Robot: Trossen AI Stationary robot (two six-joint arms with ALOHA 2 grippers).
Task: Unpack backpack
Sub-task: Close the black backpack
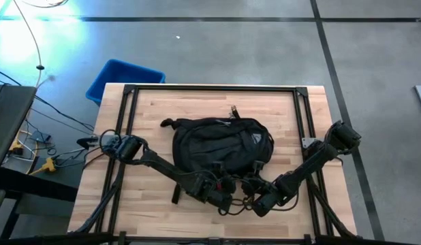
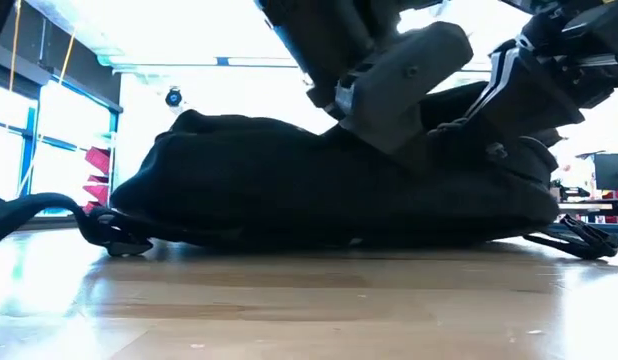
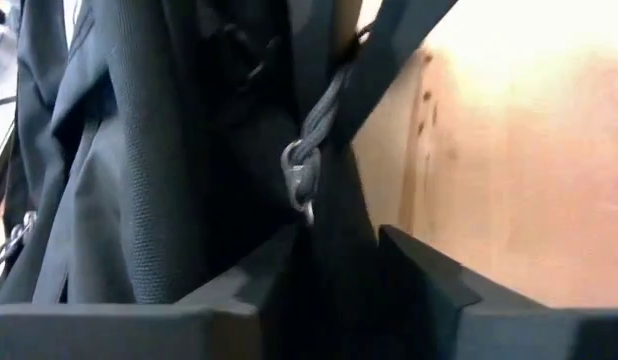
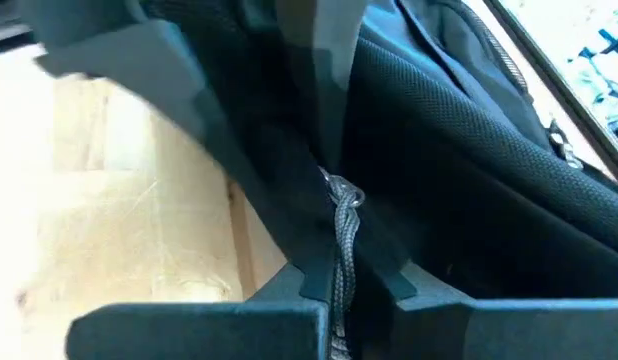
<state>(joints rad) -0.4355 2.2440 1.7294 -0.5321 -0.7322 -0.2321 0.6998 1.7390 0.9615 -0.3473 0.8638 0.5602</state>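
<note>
High view: black backpack (image 1: 221, 143) lies in the middle of the wooden table (image 1: 163, 109).
Backpack: looks closed; inside hidden.
Left gripper (image 1: 223, 196): at the bag's 6 o'clock edge, fingers around a black strap (image 3: 334, 250), cannot tell if squeezing.
Right gripper (image 1: 255, 202): at 5 o'clock, pinched tight on the grey zipper cord (image 4: 344, 240).
Blue bin (image 1: 122, 78): off the table at 11 o'clock.

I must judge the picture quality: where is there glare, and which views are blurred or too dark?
Low view: bright windows behind leave the backpack nearly a silhouette, with glare on the table. High view: blue-white glare on the floor at top left, even light elsewhere. Left wrist view: the wood is washed out and soft. Right wrist view: near fabric blurred.

no readable text, labels or numbers anywhere
</note>
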